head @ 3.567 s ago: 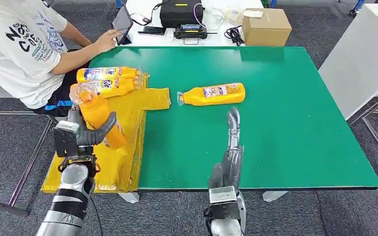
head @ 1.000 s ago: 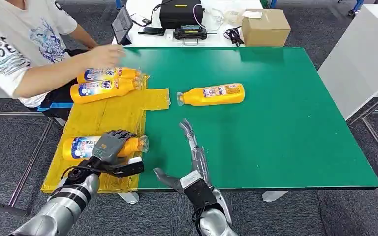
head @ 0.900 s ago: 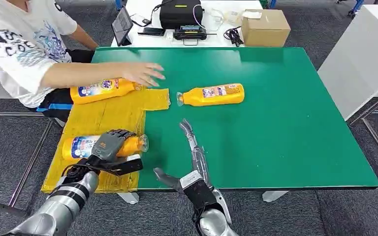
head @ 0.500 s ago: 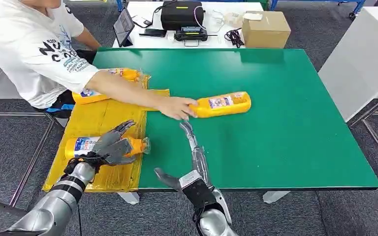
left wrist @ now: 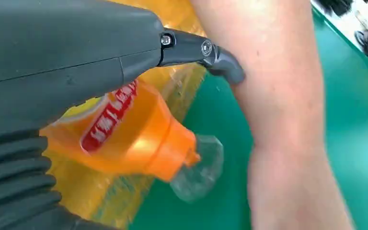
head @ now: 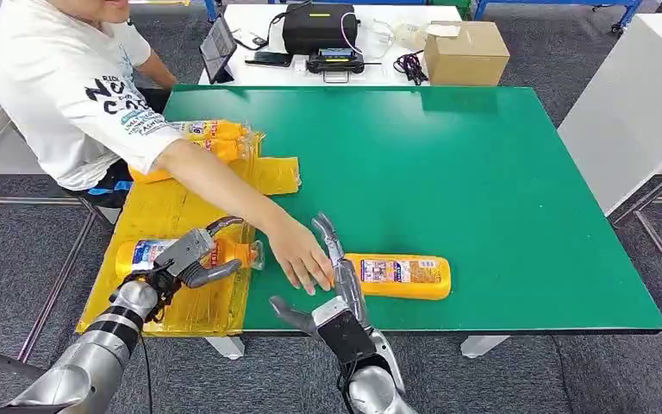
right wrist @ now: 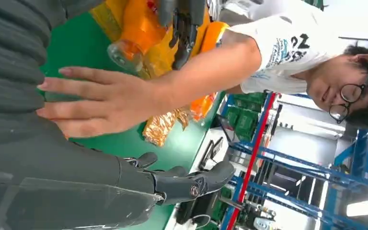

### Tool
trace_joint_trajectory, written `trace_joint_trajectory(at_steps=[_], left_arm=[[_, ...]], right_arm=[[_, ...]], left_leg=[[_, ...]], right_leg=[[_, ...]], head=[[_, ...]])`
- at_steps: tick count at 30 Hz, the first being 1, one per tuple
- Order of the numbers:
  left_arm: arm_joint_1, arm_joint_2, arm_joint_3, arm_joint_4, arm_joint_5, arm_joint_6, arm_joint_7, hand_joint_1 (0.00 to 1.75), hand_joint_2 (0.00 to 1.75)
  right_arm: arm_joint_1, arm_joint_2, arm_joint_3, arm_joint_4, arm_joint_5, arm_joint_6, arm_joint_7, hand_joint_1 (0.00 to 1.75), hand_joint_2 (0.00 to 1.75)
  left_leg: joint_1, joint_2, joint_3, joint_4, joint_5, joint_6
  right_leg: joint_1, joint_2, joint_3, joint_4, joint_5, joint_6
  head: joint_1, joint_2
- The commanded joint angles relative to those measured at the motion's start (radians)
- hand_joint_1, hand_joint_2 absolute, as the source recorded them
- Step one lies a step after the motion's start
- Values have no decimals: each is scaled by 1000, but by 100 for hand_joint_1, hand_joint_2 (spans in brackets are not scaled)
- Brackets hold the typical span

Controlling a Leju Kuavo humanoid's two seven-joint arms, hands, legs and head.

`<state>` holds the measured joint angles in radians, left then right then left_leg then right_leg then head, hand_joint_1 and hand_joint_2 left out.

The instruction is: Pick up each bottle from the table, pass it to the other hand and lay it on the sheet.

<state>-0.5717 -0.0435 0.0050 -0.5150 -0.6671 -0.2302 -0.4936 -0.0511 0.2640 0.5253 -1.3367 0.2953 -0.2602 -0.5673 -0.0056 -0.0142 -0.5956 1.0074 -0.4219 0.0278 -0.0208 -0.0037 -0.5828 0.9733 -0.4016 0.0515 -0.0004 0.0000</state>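
Observation:
An orange bottle [head: 401, 277] lies on the green table [head: 483, 172] near its front edge, its neck hidden behind my right hand [head: 340, 285]. That hand is open, fingers stretched forward, holding nothing. A person's hand [head: 300, 257] rests flat just left of it. A second bottle [head: 148, 253] with a clear cap lies on the yellow sheet [head: 181, 203]. My left hand [head: 190, 256] hovers over it with fingers apart, not gripping. The left wrist view has this bottle [left wrist: 124, 134] under my left hand [left wrist: 67, 57]. Two more bottles [head: 214, 131] lie at the sheet's far end.
A person in a white shirt [head: 69, 86] sits at the table's left, with an arm [head: 215, 185] reaching across the sheet. Behind the table are a cardboard box [head: 465, 47], a black case [head: 315, 24] and a tablet [head: 217, 39]. A white cabinet [head: 646, 95] stands to the right.
My left hand laid its bottle on the sheet and spread its fingers off it. The person dragged the mid-table bottle to the front edge beside my right hand, which has stayed put for the last second.

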Motion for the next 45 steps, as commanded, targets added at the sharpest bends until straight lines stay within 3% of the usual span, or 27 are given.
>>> trace_joint_trajectory(at_steps=[1,4,8,9,12,16,21,28,29,33,34,38,45], left_arm=[[77,-4,92,1,246,-128,-39,0,0],[84,-59,160,-80,390,-77,-31,0,0],[132,-131,162,-327,459,207,-99,0,0],[144,-150,175,-387,492,248,-98,0,175],[229,-196,143,-600,528,363,-125,0,175],[351,-184,36,-789,438,560,-204,0,175],[420,-181,-6,-752,388,612,-204,0,175],[425,-174,-14,-756,398,617,-204,0,175],[427,-183,-3,-742,404,616,-204,0,175],[434,-187,-2,-715,404,606,-204,0,175],[421,-191,-2,-681,429,574,-204,0,175],[404,-214,-15,-607,436,573,-204,0,175],[389,-215,-37,-551,452,551,-204,0,175]], right_arm=[[-40,16,-9,120,-11,5,-8,0,175],[-24,14,-12,100,1,-17,-8,0,175],[-22,-29,-6,54,82,-39,22,0,175],[-21,-43,-15,31,106,-58,21,0,175],[-22,-102,-71,-65,174,-86,74,0,175],[-85,-203,-125,-36,327,12,200,0,175],[-113,-314,-127,20,396,135,296,0,175],[-100,-325,-133,2,394,136,293,0,175],[-98,-334,-131,-5,408,150,336,0,175],[-120,-432,-130,10,361,262,369,0,175],[-120,-469,-122,17,281,356,349,0,175],[-110,-511,-116,53,233,389,330,0,175],[-154,-552,-65,125,274,401,387,0,175]], left_leg=[[1,7,3,-2,-1,-2],[1,3,2,-1,-1,-2],[2,0,-2,1,0,-1],[2,0,-4,2,-1,-2],[2,3,-7,2,-1,-1],[1,4,-7,1,-2,0],[-1,4,-7,0,-2,0],[1,6,-8,1,-4,-1],[1,5,-8,1,-4,-1],[1,4,-7,1,-4,0],[0,4,-9,0,-3,1],[0,1,-9,0,-3,1],[-2,3,-10,0,-3,1]], right_leg=[[1,6,2,-2,1,-2],[2,3,1,-2,0,-3],[2,-1,-2,0,0,-2],[3,-2,-3,-1,-1,-3],[2,-1,-9,0,0,-1],[2,1,-8,-2,0,-1],[0,1,-8,-3,0,0],[2,3,-9,-2,-1,-2],[2,2,-9,-2,-1,-2],[2,1,-8,-3,-1,-1],[1,1,-10,-2,0,0],[1,-2,-8,-4,-1,0],[-1,1,-11,-3,0,0]], head=[[0,0],[0,0],[0,0],[0,0],[0,0],[0,0],[0,0],[0,0],[0,0],[-1,0],[-1,0],[0,0],[-1,0]])
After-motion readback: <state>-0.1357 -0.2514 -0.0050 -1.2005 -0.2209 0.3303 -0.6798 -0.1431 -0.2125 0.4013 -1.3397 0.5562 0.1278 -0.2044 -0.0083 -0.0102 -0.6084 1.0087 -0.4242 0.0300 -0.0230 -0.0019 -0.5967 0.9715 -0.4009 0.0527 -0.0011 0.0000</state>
